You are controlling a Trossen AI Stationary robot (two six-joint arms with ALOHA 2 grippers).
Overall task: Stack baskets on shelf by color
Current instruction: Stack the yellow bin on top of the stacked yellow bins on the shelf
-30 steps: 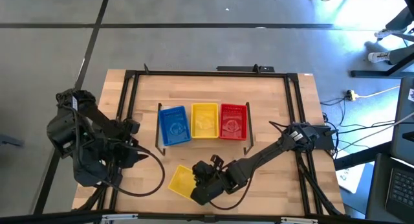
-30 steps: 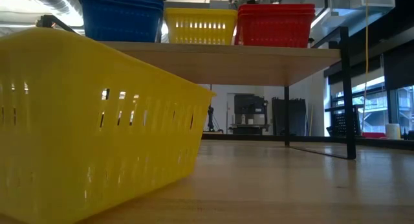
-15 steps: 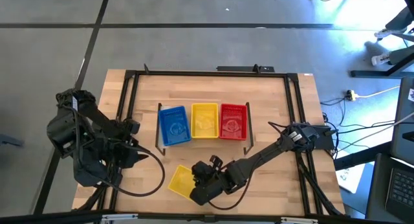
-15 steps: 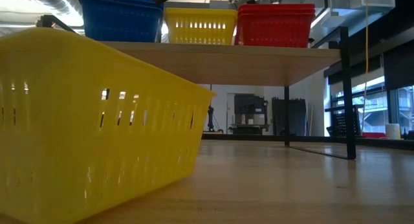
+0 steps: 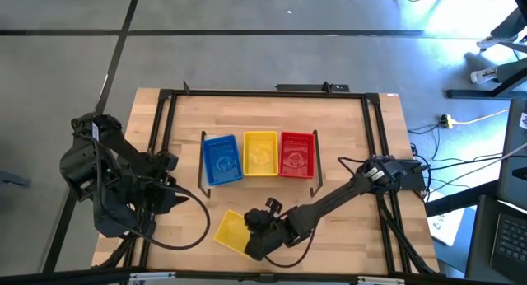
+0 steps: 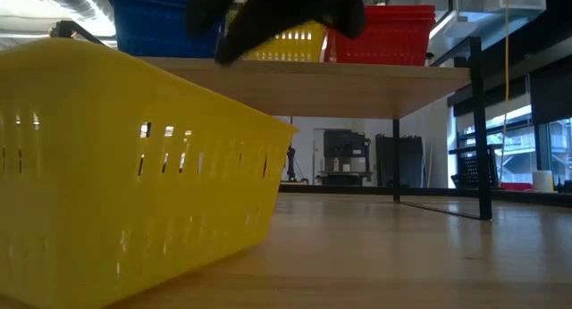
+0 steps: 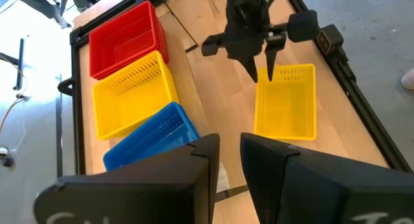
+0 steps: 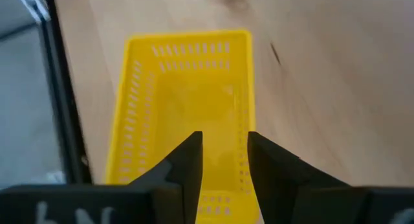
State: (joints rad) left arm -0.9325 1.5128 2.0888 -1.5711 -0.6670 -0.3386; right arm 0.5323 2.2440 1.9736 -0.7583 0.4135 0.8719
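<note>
One yellow basket (image 5: 229, 230) sits flat on its bottom near the table's near edge; it fills the low view's left (image 6: 125, 175). My right gripper (image 5: 254, 234) hangs over this basket's right end, fingers pointing down and open (image 7: 262, 78), apart from it as far as I can see. In the right wrist view the open fingers (image 8: 224, 162) stand above the basket's inside (image 8: 187, 101). On the shelf (image 6: 357, 77) stand blue (image 5: 222, 160), yellow (image 5: 261, 153) and red (image 5: 297, 153) baskets side by side. My left gripper (image 7: 230, 153) waits at the table's left, slightly open.
The black frame rails (image 5: 165, 137) run around the tabletop. Bare wood lies between the shelf and the near edge, to the right of the lone basket (image 5: 346, 227). The shelf's thin black legs (image 6: 478, 139) stand behind the yellow basket.
My right gripper has come into the top of the low view, above the lone yellow basket. The basket and the left arm have kept still.
</note>
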